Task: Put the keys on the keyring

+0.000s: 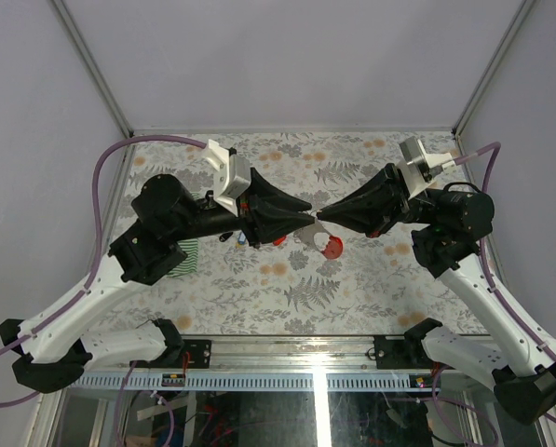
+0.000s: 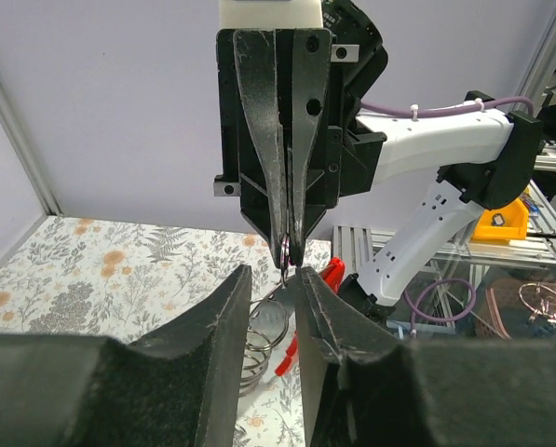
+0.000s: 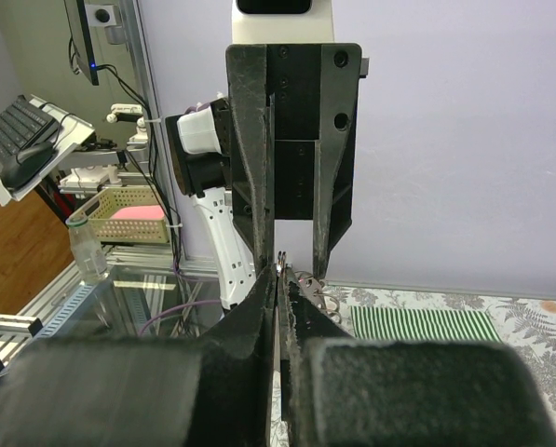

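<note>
Tip-to-tip threading above a fern-printed table (image 1: 371, 279).
The thin silvery metal ring (image 2: 285, 248), clamped in the closed black right gripper (image 3: 279, 279), is best held steady while alignment is made slowly. The black left gripper (image 2: 272, 277) is parted; any hold cannot be told. The small silvery colour-tagged keys (image 1: 237, 238) are seen beneath the left gripper, behind its tips.
</note>
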You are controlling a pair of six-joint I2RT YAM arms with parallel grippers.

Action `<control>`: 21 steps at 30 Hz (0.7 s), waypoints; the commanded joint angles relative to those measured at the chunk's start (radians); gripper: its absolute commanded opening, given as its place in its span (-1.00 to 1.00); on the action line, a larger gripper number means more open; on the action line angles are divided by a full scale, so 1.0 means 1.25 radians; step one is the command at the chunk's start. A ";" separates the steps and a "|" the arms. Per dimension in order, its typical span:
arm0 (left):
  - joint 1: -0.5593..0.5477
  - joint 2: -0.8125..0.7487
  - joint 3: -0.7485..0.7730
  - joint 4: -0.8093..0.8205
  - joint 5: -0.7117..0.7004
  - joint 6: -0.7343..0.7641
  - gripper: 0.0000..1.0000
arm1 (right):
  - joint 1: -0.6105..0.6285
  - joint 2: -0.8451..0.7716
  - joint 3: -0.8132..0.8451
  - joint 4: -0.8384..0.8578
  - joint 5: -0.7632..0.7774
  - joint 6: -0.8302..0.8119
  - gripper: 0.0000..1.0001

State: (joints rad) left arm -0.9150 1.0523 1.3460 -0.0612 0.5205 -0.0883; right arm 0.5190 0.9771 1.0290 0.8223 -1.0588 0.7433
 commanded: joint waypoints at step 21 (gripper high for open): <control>-0.011 0.017 0.031 0.038 0.011 0.002 -0.66 | 0.011 0.006 0.042 0.027 0.015 0.008 -1.00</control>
State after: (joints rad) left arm -0.9207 1.0641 1.3460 -0.0608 0.5327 -0.0883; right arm 0.5220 0.9840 1.0294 0.8204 -1.0584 0.7452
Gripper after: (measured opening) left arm 0.183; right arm 0.011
